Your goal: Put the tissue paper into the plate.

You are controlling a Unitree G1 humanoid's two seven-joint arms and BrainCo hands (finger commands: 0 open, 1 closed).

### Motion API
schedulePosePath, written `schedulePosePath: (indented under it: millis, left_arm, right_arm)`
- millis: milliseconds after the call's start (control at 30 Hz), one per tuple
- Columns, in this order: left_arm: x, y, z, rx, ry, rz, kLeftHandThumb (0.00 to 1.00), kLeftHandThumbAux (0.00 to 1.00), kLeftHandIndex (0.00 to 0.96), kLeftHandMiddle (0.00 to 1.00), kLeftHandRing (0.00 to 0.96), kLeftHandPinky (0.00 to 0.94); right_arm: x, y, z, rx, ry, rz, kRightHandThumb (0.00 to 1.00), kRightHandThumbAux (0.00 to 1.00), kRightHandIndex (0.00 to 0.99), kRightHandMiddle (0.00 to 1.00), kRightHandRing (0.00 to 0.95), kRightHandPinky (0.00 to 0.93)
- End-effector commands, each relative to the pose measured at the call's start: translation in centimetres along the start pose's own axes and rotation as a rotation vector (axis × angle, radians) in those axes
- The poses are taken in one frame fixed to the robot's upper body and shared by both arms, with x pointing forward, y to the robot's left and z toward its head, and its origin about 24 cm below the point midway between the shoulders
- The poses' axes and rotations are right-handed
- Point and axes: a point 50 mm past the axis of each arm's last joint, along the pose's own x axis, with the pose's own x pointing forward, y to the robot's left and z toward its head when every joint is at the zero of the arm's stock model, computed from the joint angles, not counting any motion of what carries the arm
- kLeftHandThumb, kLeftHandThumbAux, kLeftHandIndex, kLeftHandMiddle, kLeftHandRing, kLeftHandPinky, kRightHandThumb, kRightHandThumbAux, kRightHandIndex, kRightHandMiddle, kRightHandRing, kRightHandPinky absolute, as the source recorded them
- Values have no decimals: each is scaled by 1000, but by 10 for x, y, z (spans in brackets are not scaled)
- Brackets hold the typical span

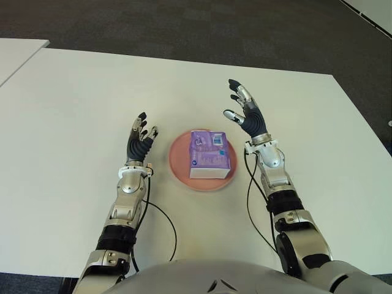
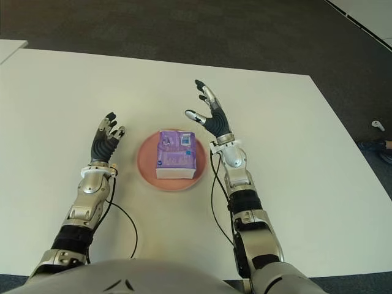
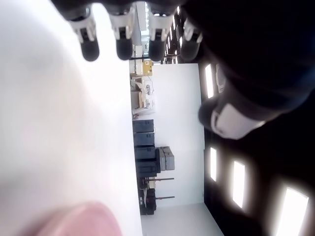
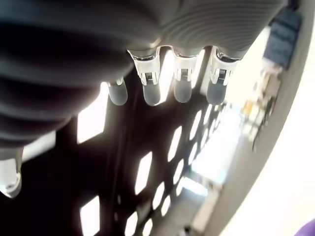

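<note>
Big white table (image 1: 73, 122) first. Near the mid of it sits the pink plate (image 1: 177, 174), w/ the purple tissue pack (image 1: 210, 154) lying in it. Right hand (image 1: 246, 115) just beside the plate, fingers spread, holding nothing. Left hand (image 1: 140, 140) on the other side, loose & empty too. Pack looks light & squishy; pinch its short sides.

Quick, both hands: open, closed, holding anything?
Left hand: open, empty, left of the plate.
Right hand: open, empty, right of the plate; the tissue pack sits in it.
</note>
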Motion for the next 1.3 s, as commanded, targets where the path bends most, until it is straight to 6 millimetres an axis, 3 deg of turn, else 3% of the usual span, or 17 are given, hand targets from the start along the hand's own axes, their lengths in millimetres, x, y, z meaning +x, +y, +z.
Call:
schedulePosePath:
  millis: [33,167,433,633,1300]
  left_arm:
    - [-3,-3,4,-8,5,-15,0,622,0,0,0,0]
    - [0,5,-4,10,30,-18,0,611,0,0,0,0]
    - [-3,2,0,11,28,-26,0,603,0,0,0,0]
    - [-7,0,4,3,26,-17,0,612,0,0,0,0]
    - [-10,6,3,45,47,4,0,600,0,0,0,0]
  right_arm:
    - [-21,-3,-13,72,62,-114,14,502,0,0,0,0]
    - [-38,-7,-23,131,102,-218,2,542,0,0,0,0]
    - [-46,-8,-36,188,140,-330,0,574,0,0,0,0]
    - [-64,-2,-60,220,260,-454,0,589,0,0,0,0]
    - [-100,-5,-76,183,405,-605,0,646,0,0,0,0]
